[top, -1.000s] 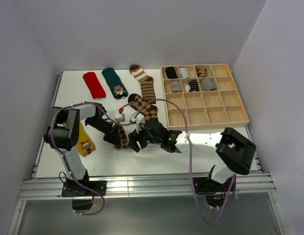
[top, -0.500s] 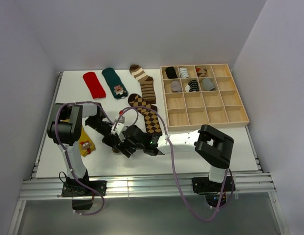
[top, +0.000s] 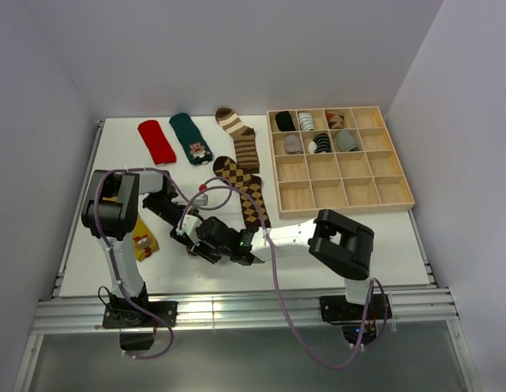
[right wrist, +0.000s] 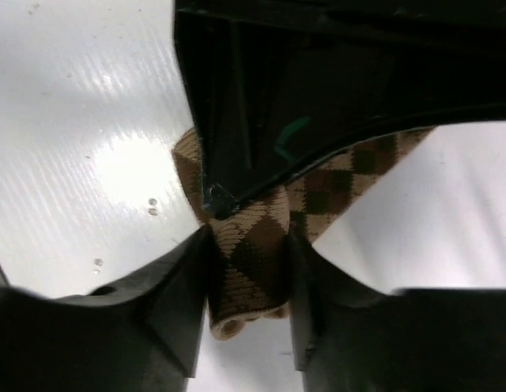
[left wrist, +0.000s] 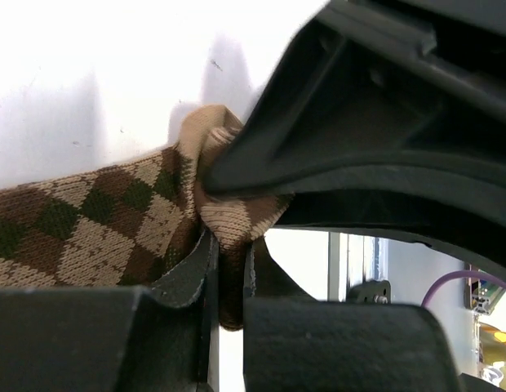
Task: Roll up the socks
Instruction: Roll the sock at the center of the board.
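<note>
White table [top: 375,238]: left pincer [left wrist: 227,273], right pincer [right wrist: 249,273] seemingly pinch argyle sock [top: 251,196].

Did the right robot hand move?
Yes. The right gripper moved down and slightly left, away from the wooden tray, now closing on the argyle sock.

Socks [top: 192,137] left of the compartment tray [top: 344,168]

Near end of argyle sock [top: 235,171] beneath left hand [top: 191,242], right hand [top: 206,248].
</note>
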Robot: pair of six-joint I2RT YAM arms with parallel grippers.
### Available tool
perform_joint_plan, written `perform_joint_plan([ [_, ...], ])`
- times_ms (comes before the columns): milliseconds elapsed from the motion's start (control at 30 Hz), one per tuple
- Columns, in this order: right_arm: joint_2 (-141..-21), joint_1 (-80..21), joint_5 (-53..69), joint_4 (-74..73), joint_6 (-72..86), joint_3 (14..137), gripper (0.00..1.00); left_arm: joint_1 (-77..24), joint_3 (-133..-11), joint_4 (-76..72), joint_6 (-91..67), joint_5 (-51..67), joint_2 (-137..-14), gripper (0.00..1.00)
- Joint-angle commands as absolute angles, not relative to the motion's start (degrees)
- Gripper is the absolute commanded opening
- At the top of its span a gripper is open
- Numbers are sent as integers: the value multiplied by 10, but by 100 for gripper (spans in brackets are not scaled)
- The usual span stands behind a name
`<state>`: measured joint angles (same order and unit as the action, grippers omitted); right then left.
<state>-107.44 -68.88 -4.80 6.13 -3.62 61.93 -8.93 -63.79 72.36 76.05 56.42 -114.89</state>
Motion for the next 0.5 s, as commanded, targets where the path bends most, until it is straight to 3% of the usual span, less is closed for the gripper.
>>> perform_joint_plan([
  [0,-1099,-693,-72,43,-37,638,37,-89,-652,724,778,552,-1155,1],
  [133,-1101,-693,-83,47,-28,628,20,-87,-657,703,739,558,-1135,21],
  [233,-1106,-693,-91,45,-24,625,15,-81,-671,702,714,570,-1118,32],
  [467,-1121,-693,-98,38,-19,631,10,-39,-715,700,671,568,-1096,33],
])
